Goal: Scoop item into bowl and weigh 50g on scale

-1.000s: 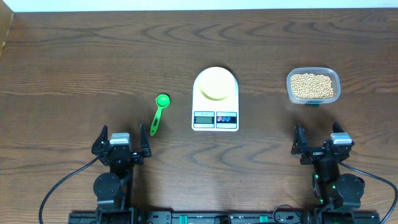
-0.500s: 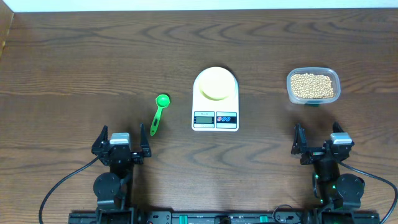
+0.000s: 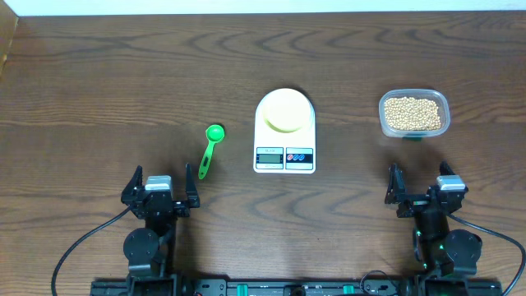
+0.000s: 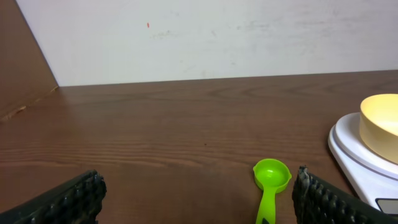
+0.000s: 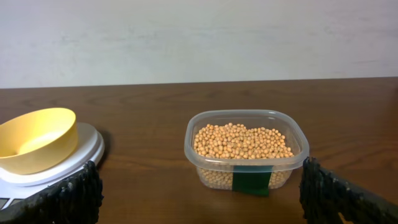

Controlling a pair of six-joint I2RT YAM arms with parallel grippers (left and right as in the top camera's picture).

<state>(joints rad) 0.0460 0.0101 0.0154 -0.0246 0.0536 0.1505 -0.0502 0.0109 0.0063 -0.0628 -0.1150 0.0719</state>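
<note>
your left gripper (image 3: pixel 163 182) and right gripper (image 3: pixel 421 186) both rest near the front edge of the table (image 3: pixel 99 82), fingers spread wide, holding nothing. the yellow bowl (image 3: pixel 285 109) sits on the white scale (image 3: pixel 284 156) at the centre, with the green scoop (image 3: pixel 209 150) lying just left of it. the beans (image 3: pixel 412 113) lie in the clear tub (image 3: pixel 383 108), right of the scale and apart from it.
</note>
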